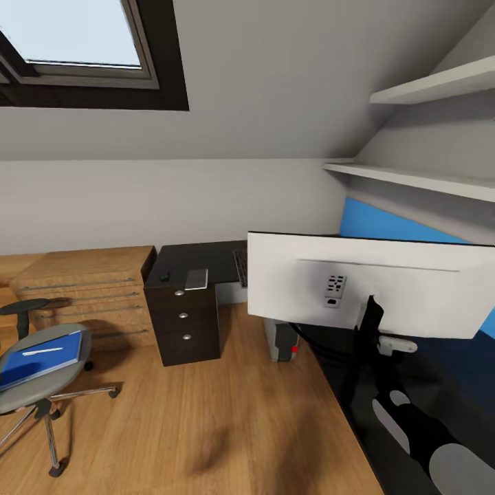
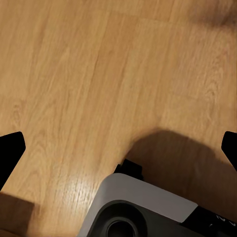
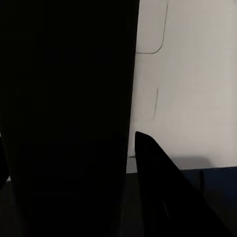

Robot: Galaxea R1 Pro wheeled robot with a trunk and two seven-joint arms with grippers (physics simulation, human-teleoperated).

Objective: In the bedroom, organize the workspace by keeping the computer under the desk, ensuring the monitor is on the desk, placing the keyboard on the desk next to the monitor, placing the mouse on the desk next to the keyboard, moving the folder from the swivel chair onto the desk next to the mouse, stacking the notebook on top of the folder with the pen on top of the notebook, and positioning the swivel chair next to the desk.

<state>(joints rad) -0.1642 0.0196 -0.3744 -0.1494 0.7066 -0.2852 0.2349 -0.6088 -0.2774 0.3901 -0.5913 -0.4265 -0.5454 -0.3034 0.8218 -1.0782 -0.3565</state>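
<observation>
Head view: monitor (image 1: 385, 289) is standing on the desk (image 1: 206, 260) w/ its white back facing the cam, small port panel at centre, no readable writing on it. Right arm is reaching in behind the stand; right gripper (image 1: 395, 344) is sitting at the stand, can't tell if open or closed. Keyboard (image 1: 240, 267) is lying on the desk, mostly hidden behind the monitor's left edge. Notebook (image 1: 196, 278) is lying near the desk's front edge, small dark mouse (image 1: 165, 276) just left of it. 1 drawer unit (image 1: 184, 323) w/ 3 silver knobs is sitting under the desk. Computer (image 1: 280, 340) is standing on the floor under the desk, red spot on it. Chair (image 1: 42, 378) is at lower left, well apart from the desk, carrying the blue folder (image 1: 40, 357) w/ 1 pen (image 1: 42, 350) on top. 2 wall shelves at upper right.

Left wrist view: left gripper (image 2: 118, 148) is hanging wide open over the wood floor (image 2: 98, 74), holding nothing.

Right wrist view: black finger (image 3: 168, 192) is showing against the monitor's white back; closure unclear.
</observation>
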